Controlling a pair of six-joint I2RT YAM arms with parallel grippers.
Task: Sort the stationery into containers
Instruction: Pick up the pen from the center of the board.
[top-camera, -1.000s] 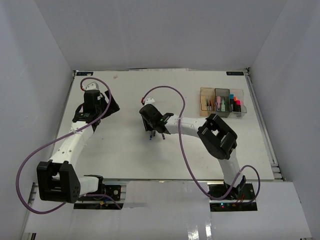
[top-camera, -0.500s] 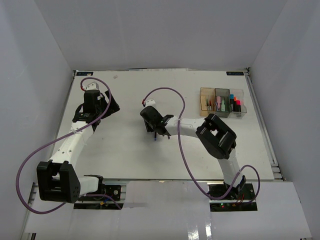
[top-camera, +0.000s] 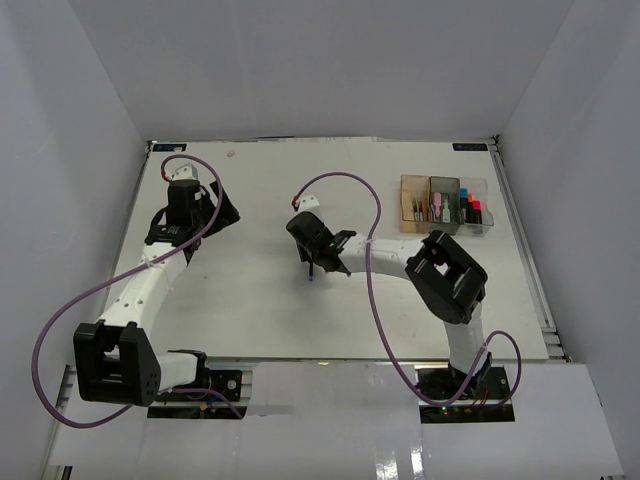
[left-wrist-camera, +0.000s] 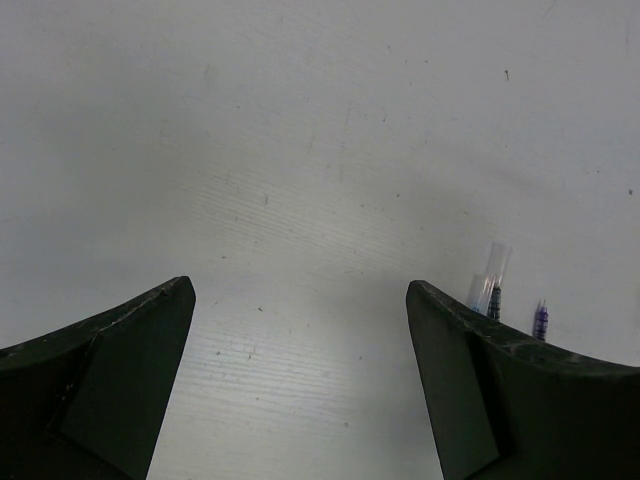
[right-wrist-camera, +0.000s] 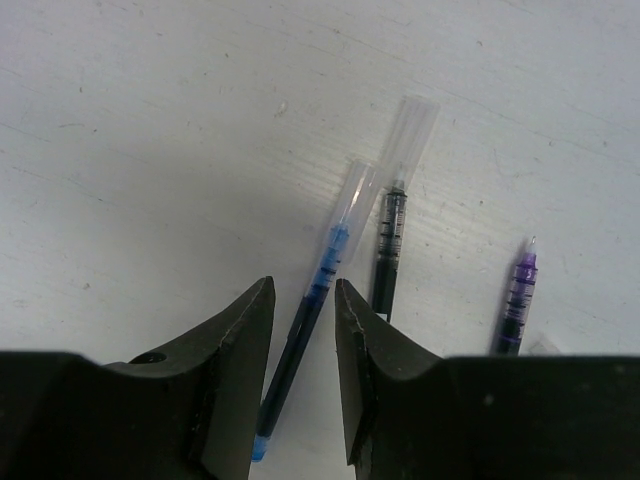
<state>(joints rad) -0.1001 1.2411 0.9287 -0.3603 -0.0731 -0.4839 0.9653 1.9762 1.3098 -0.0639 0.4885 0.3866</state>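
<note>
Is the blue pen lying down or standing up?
Lying down. The blue pen lies flat on the table, between the right gripper's jaws.

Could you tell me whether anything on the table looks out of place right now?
A blue pen, a black pen and a purple pen lie loose on the table, far from the bins holding the other stationery. The right gripper straddles the blue pen. Nothing looks spilled or damaged.

Setting: robotics lab cell, my left arm (top-camera: 140, 285) and right arm (top-camera: 445, 285) bolted to a white surface (top-camera: 250, 300), plain white panels (top-camera: 320, 70) around.
</note>
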